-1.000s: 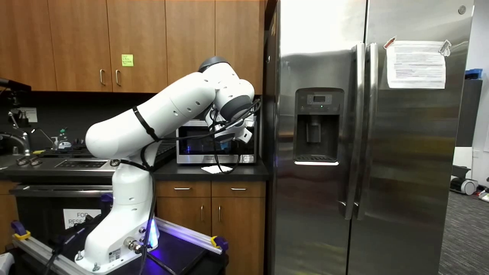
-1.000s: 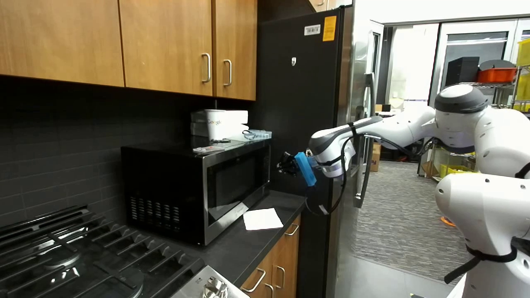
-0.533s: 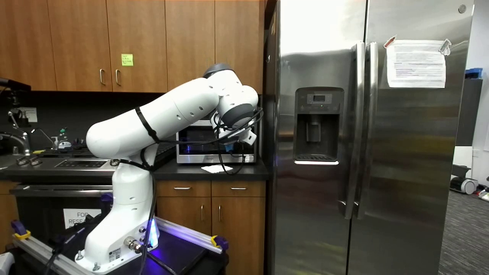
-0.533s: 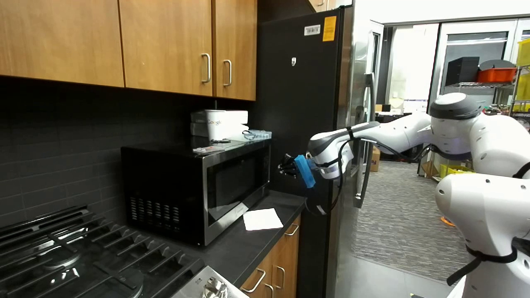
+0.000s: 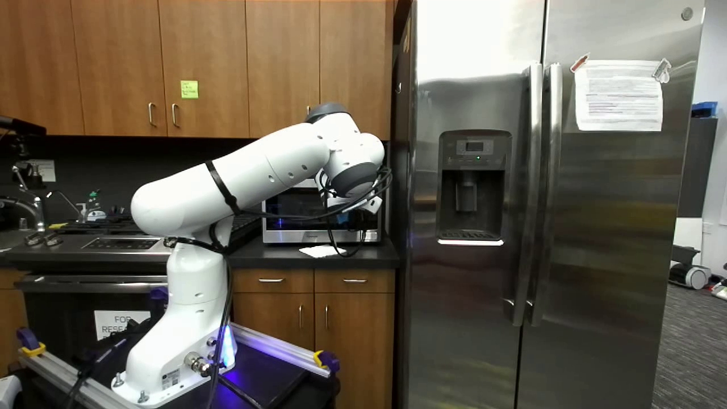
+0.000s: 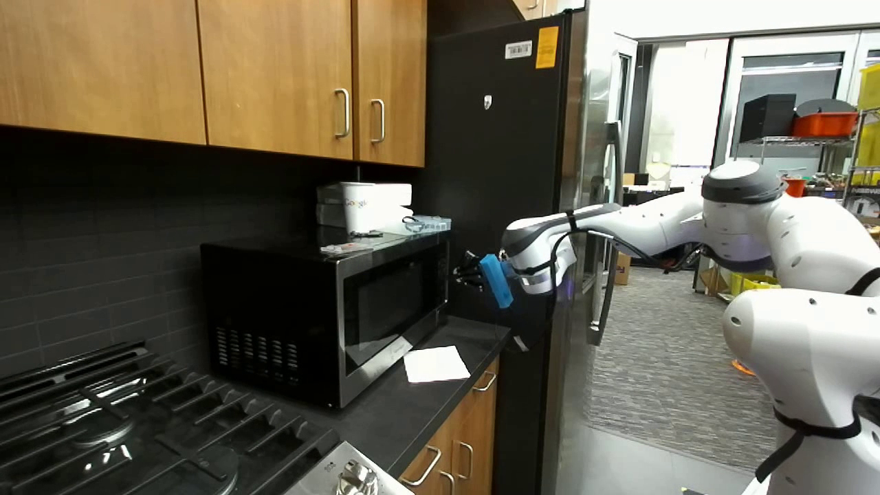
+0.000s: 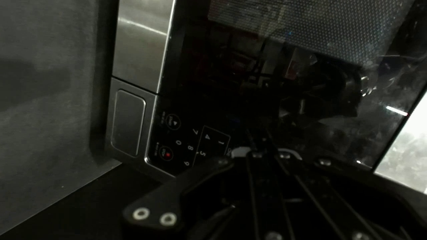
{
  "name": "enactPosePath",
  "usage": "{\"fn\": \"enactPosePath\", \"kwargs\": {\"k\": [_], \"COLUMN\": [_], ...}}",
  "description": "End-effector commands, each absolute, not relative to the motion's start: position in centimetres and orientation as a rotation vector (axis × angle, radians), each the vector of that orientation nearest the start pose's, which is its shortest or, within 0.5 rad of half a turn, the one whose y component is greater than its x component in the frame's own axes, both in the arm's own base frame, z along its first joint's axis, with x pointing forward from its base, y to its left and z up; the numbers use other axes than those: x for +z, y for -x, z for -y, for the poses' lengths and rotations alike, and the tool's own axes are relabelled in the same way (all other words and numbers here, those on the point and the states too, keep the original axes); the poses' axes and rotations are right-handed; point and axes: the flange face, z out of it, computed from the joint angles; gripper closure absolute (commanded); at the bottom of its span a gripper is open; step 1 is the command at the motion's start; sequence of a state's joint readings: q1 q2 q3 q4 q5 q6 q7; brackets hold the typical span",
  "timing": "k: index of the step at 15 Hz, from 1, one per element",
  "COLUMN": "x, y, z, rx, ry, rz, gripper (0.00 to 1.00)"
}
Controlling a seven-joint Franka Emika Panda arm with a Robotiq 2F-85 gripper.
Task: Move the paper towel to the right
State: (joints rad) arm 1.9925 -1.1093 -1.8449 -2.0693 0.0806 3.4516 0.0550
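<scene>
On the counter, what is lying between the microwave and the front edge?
A flat white sheet lies there; both exterior views show it.

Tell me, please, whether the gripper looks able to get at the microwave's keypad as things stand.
Probably yes: the gripper hangs in front of the microwave, near the keypad, and nothing visible stands in between.

In an exterior view, glare whitens the top of the fridge (image 5: 593, 227), right of the microwave (image 5: 318, 235); in an exterior view, the tiles (image 6: 89, 289) behind it sink into shadow. The wrist view is dim: reflections clutter the microwave's glass (image 7: 240, 76), and the gripper (image 7: 269, 154) before it is nearly black, its outline soft.
</scene>
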Motion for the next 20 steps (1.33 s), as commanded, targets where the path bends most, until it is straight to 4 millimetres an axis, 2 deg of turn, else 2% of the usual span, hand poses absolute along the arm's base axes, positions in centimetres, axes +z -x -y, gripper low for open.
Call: {"fn": "enactPosePath", "kwargs": {"k": [1,5,10,15,20], "x": [30.4,31.1,32.0,31.9,31.8], "y": [-65.6,-66.9,-67.9,-68.3,-68.8], "z": [5.6,5.6,6.6,7.4,7.2], "rx": [-0.939,-0.962,-0.994,-1.004,-1.0], "ry": [1.863,1.872,1.875,1.88,1.88], "rz": [-0.771,-0.757,-0.753,-0.758,-0.749], "gripper": [1.0,1.0,1.0,1.0,1.0]}}
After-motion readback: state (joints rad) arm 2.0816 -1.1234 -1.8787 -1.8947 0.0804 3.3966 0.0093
